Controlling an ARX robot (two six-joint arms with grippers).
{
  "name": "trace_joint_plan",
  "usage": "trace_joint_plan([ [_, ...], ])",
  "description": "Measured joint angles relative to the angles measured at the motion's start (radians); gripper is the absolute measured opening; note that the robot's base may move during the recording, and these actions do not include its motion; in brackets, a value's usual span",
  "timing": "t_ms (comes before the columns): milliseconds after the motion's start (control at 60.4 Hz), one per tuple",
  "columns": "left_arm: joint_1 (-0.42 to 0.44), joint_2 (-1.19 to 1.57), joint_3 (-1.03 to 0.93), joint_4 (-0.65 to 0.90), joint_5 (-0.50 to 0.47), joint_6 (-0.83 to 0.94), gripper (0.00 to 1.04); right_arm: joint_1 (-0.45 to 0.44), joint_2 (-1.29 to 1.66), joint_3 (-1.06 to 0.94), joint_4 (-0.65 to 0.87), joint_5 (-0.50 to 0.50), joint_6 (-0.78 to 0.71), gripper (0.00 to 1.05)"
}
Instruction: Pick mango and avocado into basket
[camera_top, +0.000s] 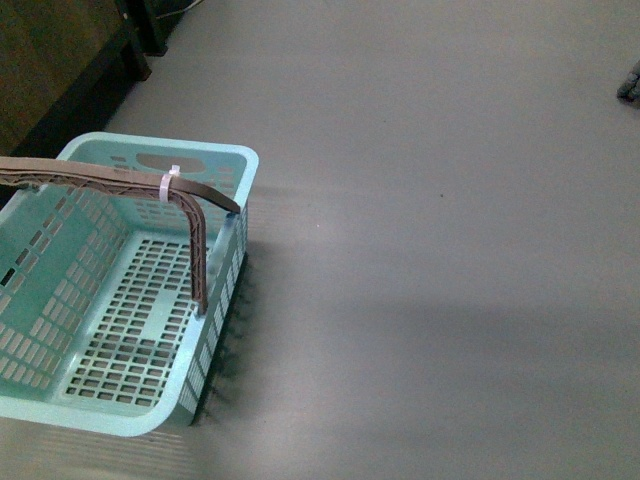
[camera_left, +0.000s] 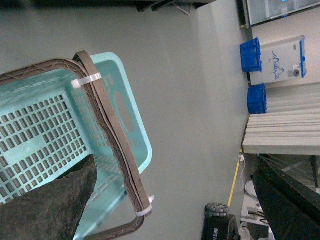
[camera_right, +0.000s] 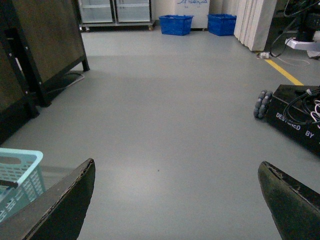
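The basket (camera_top: 100, 145) waits empty for fruit, with the left gripper (camera_left: 175, 167) and right gripper (camera_right: 176, 164) poised to grasp, jaws wide and holding nothing.

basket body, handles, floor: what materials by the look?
Basket: moulded plastic, light turquoise, slightly glossy; slotted walls and base in one piece. Handles: likely plastic too, brown, ribbed, matte. Floor: smooth grey, faint sheen; painted concrete or vinyl, cannot tell.
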Motion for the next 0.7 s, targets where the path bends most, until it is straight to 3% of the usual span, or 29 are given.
trace_joint_plan([
  [199,-0.05,0.365,0.139,0.126,-0.029,-0.074,0.96,0.0,0.0,0.0,0.0,0.0,0.0,0.96],
  [696,-0.248,0.829,0.493,0.099,-0.093,-0.146,0.96,0.0,0.0,0.0,0.0,0.0,0.0,0.96],
])
